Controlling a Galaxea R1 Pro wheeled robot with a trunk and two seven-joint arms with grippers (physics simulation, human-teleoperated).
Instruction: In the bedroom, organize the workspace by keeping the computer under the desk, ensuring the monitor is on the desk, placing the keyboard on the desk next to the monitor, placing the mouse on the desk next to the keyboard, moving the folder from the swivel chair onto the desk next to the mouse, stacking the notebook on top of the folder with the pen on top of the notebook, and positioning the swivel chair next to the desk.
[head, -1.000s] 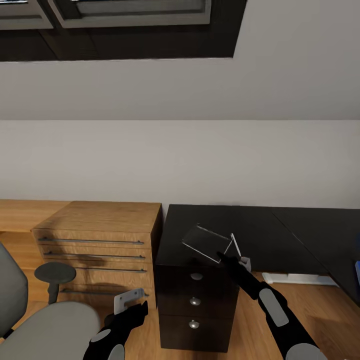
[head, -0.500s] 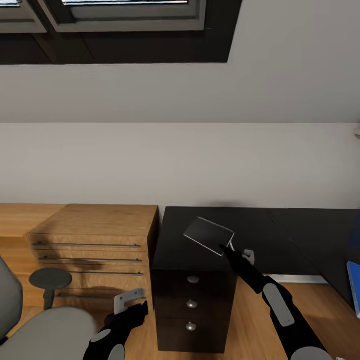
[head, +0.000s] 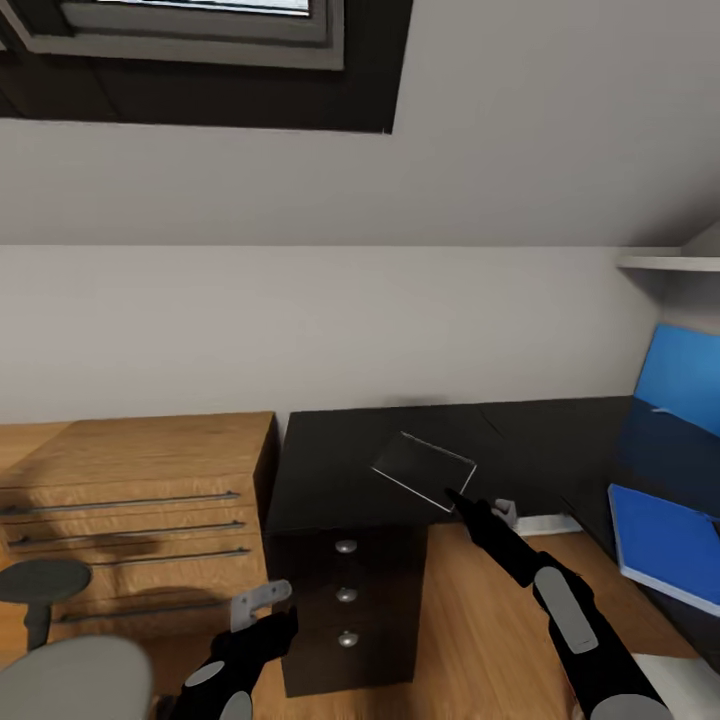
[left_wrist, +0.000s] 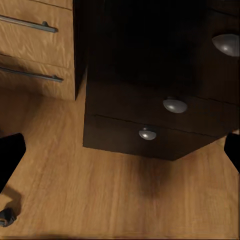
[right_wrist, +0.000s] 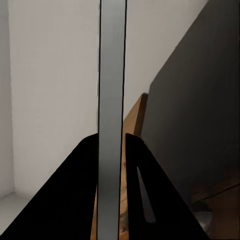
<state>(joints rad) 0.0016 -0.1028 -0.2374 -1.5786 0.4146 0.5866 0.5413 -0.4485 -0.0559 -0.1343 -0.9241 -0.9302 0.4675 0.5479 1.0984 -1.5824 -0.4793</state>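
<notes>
Right arm is stretched forward and up, with the right gripper (head: 462, 497) clamped on one edge of the notebook (head: 423, 469); in the wrist shot both black fingers (right_wrist: 82, 170) squeeze the thin grey slab edge-on. The notebook sits tilted just above the desk (head: 330, 470), beyond the fingertips. The blue folder (head: 665, 540) lies well off to that hand's right. The left gripper (head: 262, 605) hangs low in front of the drawer unit (left_wrist: 150, 110), fingers spread wide, holding nothing.
</notes>
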